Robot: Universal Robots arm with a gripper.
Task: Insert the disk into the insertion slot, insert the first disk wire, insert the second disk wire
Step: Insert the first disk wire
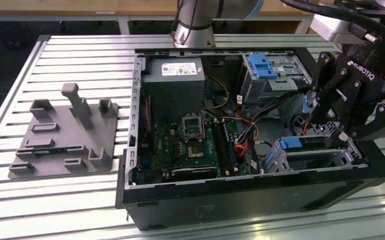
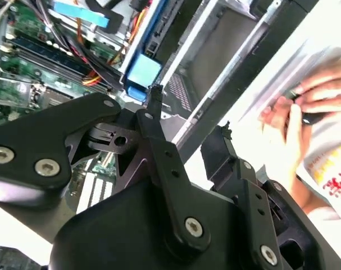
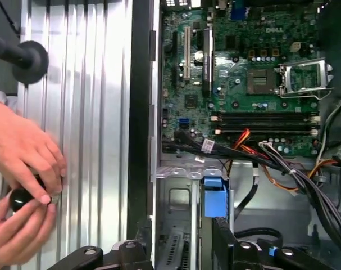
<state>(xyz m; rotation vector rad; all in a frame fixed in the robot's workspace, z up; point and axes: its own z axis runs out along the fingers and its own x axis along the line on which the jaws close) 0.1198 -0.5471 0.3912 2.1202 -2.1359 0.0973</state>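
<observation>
Above the silver perforated sheet-metal insertion slot [image 1: 329,157], the black robot hand [image 3: 181,228] hangs spread (fingers [image 3: 221,236] well apart).

White label [image 1: 181,69] with small print on power supply [image 1: 172,89], white lettering on gripper [image 1: 331,127], red characters on paper [image 2: 334,183]

Worktop [image 1: 79,55]: silver metal, made of long flat slats with thin grooves between them.
Desk [image 1: 66,6]: light brown wood top on white legs, standing behind the worktop.
Under the desk: dark and hard to make out.
Light: bright, shining white off the front slats.
</observation>
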